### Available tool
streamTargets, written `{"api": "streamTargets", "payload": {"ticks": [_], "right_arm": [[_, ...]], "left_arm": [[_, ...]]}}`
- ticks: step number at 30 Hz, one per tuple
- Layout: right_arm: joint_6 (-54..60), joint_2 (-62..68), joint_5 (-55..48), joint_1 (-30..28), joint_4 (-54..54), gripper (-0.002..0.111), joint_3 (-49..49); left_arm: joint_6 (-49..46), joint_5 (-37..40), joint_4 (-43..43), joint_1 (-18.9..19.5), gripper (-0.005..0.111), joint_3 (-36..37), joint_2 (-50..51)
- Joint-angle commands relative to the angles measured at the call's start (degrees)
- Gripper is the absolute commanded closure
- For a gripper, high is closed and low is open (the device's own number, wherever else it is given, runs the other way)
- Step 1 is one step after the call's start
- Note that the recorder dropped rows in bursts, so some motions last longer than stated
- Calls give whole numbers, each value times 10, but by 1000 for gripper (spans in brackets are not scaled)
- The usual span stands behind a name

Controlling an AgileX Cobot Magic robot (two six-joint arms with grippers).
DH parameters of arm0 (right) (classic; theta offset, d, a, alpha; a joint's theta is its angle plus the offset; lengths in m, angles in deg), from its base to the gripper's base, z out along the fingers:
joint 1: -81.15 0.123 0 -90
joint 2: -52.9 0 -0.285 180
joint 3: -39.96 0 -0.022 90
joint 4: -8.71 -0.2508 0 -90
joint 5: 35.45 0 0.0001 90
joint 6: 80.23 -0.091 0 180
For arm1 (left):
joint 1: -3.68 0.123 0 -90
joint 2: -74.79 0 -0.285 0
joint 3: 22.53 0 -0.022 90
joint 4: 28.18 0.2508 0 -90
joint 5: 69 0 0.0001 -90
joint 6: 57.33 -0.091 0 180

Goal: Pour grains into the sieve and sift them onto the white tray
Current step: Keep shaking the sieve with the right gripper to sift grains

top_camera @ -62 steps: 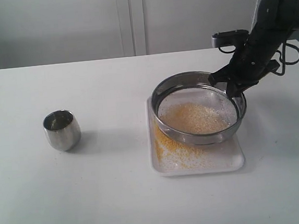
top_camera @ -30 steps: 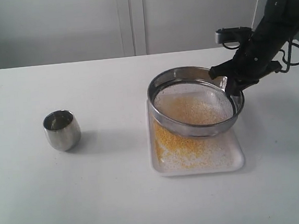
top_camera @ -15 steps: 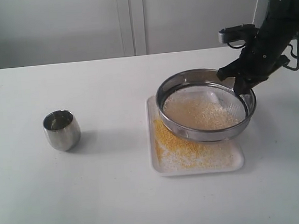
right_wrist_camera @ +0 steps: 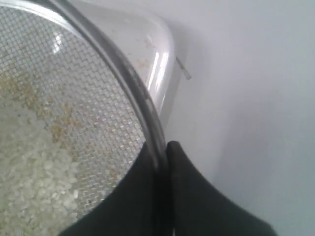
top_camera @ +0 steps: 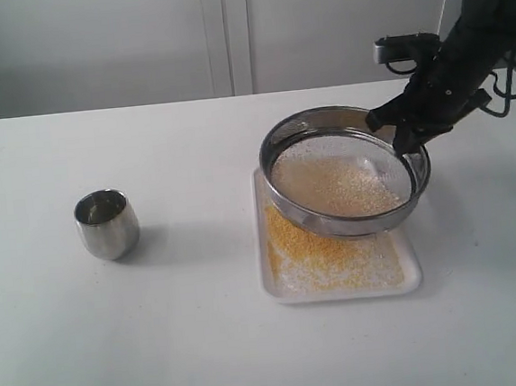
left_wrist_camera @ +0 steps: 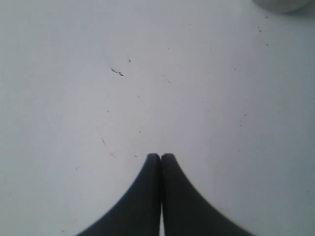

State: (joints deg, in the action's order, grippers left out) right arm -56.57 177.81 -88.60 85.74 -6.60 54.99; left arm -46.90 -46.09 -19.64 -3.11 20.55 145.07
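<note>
The round steel sieve (top_camera: 281,146) hangs tilted above the white tray (top_camera: 410,281), held by its far right rim in my right gripper (top_camera: 404,135), which is shut on the rim (right_wrist_camera: 147,110). Pale rice-like grains (top_camera: 339,190) lie on the mesh (right_wrist_camera: 74,98). Fine yellow grains (top_camera: 313,251) cover the tray below, thickest on its left half. My left gripper (left_wrist_camera: 160,156) is shut and holds nothing, pointing down at bare white table. It does not show in the exterior view.
A small rounded steel cup (top_camera: 107,224) stands upright on the white table (top_camera: 208,342) at the left, well apart from the tray. Its edge shows in the left wrist view (left_wrist_camera: 283,5). A pale wall runs behind the table.
The sieve has shifted back and forth over the tray, now sitting a little left and higher than half a second ago. More yellow grains lie on the tray. The cup has not moved.
</note>
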Motion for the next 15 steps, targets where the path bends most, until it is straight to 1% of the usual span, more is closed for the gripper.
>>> {"api": "streamTargets", "payload": {"ticks": [1,2,3,4,5,6,7,8,9,10,11,12,13,14,15], "right_arm": [[-71,-13,15,4,27,108,4],[-123,-13,25,0,18,108,4],[-11,-13,3,2,-23,108,4],[69,-13,-15,7,-15,108,4],[-27,-15,12,8,28,108,4],[-125,-15,29,3,32,108,4],[-75,-15,20,1,-2,108,4],[26,-15,-3,10,-16,108,4],[83,-15,-19,15,9,108,4],[6,-15,4,12,30,108,4],[-157,-15,35,3,10,108,4],[-24,-17,21,7,-45,108,4],[70,-18,7,13,-41,108,4],[-8,-18,31,10,5,108,4],[-135,-18,51,-1,16,108,4]], "left_arm": [[0,7,-1,1,107,4,-5],[0,7,-1,1,107,4,-5],[0,7,-1,1,107,4,-5],[0,7,-1,1,107,4,-5],[0,7,-1,1,107,4,-5],[0,7,-1,1,107,4,-5],[0,7,-1,1,107,4,-5],[0,7,-1,1,107,4,-5],[0,7,-1,1,107,4,-5],[0,7,-1,1,107,4,-5],[0,7,-1,1,107,4,-5],[0,7,-1,1,107,4,-5],[0,7,-1,1,107,4,-5],[0,7,-1,1,107,4,-5],[0,7,-1,1,107,4,-5]]}}
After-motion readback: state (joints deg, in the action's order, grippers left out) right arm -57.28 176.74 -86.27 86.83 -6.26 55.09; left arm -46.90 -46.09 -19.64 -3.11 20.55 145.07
